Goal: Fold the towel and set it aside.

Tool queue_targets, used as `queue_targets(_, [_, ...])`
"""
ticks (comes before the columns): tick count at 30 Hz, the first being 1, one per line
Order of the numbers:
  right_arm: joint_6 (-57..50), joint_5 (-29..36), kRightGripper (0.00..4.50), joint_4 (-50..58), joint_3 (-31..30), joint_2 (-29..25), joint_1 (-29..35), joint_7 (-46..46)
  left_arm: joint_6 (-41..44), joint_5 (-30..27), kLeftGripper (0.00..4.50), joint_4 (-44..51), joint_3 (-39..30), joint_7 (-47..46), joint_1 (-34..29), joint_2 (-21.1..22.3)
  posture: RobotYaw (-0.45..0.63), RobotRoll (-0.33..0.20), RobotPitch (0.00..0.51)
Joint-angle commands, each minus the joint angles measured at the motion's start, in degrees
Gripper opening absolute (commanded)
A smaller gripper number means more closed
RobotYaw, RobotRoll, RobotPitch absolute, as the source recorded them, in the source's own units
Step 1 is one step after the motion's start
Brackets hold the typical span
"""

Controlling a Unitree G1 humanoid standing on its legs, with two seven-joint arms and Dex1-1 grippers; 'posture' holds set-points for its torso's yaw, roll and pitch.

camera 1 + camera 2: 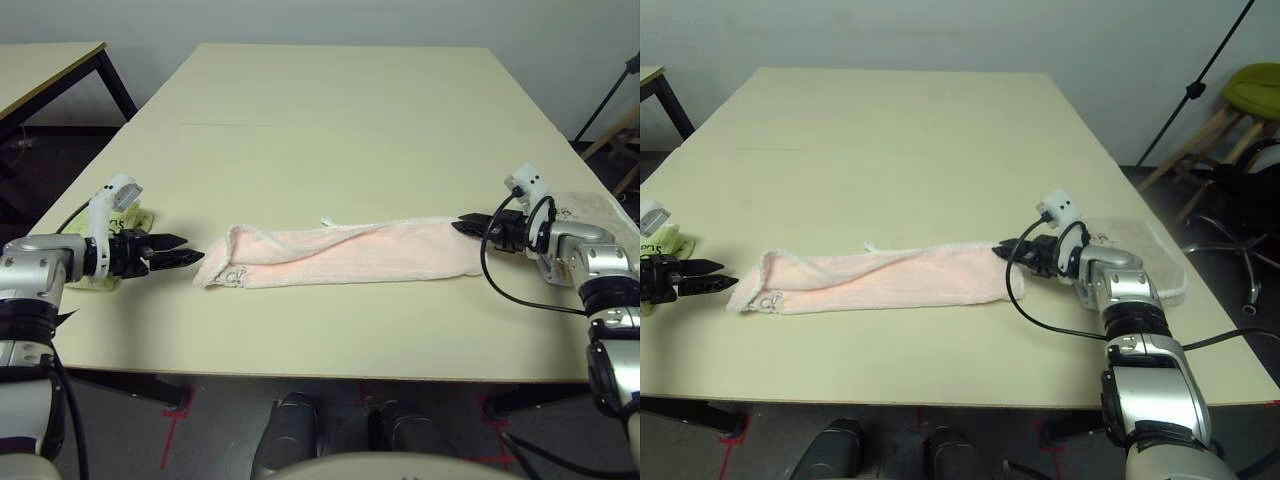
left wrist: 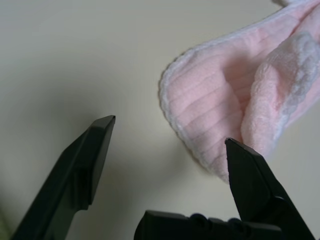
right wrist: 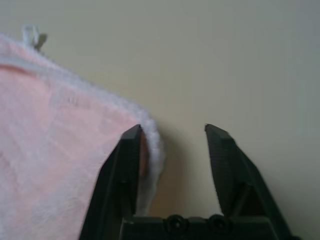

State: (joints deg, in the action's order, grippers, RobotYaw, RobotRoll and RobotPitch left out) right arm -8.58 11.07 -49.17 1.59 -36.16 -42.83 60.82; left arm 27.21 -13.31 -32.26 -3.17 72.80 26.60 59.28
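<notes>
Left eye view shows the towel (image 1: pixel 340 255) lying as 1 long, narrow pink band across the near part of the table (image 1: pixel 330 110), stretched from side to side between the robot's 2 arms. Its left end is rounded and slightly bunched, with a small logo patch near the corner, and a thin white loop sticks up from the far edge around the middle of the band. The left gripper (image 1: pixel 190 258) sits low over the table just beside that left end, its fingers spread apart and holding nothing; in the left wrist view the towel's (image 2: pixel 235 95) white-edged corner lies ahead of and between the 2 black fingertips (image 2: pixel 100 135) without touching them, as far as can be seen. The right gripper (image 1: pixel 462 224) is at the towel's right end, also released: in the right wrist view its fingers (image 3: pixel 132 145) stand apart with 1 of them against the towel's white border and the other over bare tabletop. A lime-green cloth (image 1: pixel 125 222) lies behind the left arm near the table's left edge, and a beige towel (image 1: pixel 1140 250) lies flat under and beyond the right forearm by the right edge.
</notes>
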Motion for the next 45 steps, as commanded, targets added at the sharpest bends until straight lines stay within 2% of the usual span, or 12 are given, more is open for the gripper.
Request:
queue_targets(1, [2.5,-0.45,3.73,-1.73,1.52,-0.66,-2.82,-0.8,1.68,-1.15,4.5,7.67,-1.92,-0.47,-2.2,1.51,0.16,0.0,0.08])
queue_targets(3, [3.62,-0.4,4.49,-2.44,2.34,-0.71,-4.54,-2.06,5.39,-3.74,4.5,13.91,-4.07,-0.99,-3.71,1.57,0.16,0.0,0.084])
queue_targets(8, [4.68,-0.93,4.49,-1.53,2.59,-0.67,-6.2,-3.48,15.32,-9.93,4.5,30.76,-7.74,-2.34,-11.34,1.81,0.17,0.0,0.085])
queue_targets(11, [1.83,0.58,4.49,1.54,2.97,-0.73,-5.6,-2.11,20.13,-14.59,4.5,36.61,-10.71,-5.93,-11.45,-1.13,0.17,0.0,0.085])
queue_targets(20, [-22.98,14.11,4.49,35.49,4.95,-5.82,13.5,5.74,27.31,-25.54,4.5,49.26,-12.95,-14.86,-11.06,-10.58,0.18,0.0,0.097])
queue_targets(26, [-29.6,18.88,4.49,46.05,6.68,-4.87,21.1,2.59,29.94,-29.94,4.5,54.72,-8.89,-18.69,-12.35,-15.69,0.16,0.0,0.105])
queue_targets(30, [-30.31,19.61,4.49,49.14,5.16,-3.47,22.63,1.55,30.23,-30.85,4.5,56.07,-5.5,-19.25,-13.38,-16.57,0.16,0.0,0.106])
queue_targets(33, [-31.54,20.74,3.85,49.86,4.68,-1.94,22.15,1.02,27.63,-27.66,3.85,54.48,-2.25,-19.46,-14.45,-15.53,0.16,0.0,0.105])
queue_targets(35, [-29.73,19.55,3.12,50.68,2.67,-0.77,22.0,0.85,22.98,-23.59,3.18,52.75,1.07,-18.4,-15.19,-14.76,0.16,0.0,0.106])
queue_targets(40, [-27.95,19.08,1.16,50.64,1.09,0.94,21.1,-0.06,19.71,-22.24,1.4,50.84,3.16,-18.01,-13.86,-16.01,0.16,0.0,0.103])
queue_targets(43, [-26.76,18.08,0.0,49.47,-0.14,1.05,20.79,-0.07,16.06,-18.3,0.24,46.98,5.33,-18.85,-13.17,-16.81,0.16,0.0,0.103])
queue_targets(45, [-25.16,16.52,0.0,48.32,-1.5,0.81,20.85,0.25,13.16,-15.52,0.04,43.58,6.7,-18.99,-12.66,-17.35,0.16,0.0,0.103])
